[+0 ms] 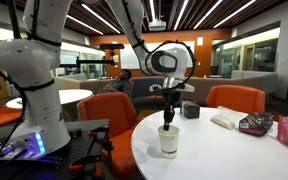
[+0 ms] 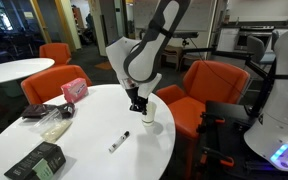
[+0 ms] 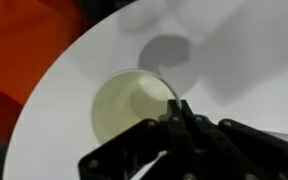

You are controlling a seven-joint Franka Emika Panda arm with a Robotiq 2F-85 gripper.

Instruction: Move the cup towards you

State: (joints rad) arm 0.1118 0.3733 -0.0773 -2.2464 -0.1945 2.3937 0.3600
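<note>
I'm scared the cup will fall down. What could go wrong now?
1. The cup stands close to the edge of the table. If it gets moved too far, it might drop off beside the chair.
2. The gripper is right at the cup's rim. The cup looks light, so a knock could tip it, or a hard squeeze might crush it.

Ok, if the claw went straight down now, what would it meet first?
Likely the rim of the off-white tapered paper cup, just below the claw; exact alignment is unclear.
</note>
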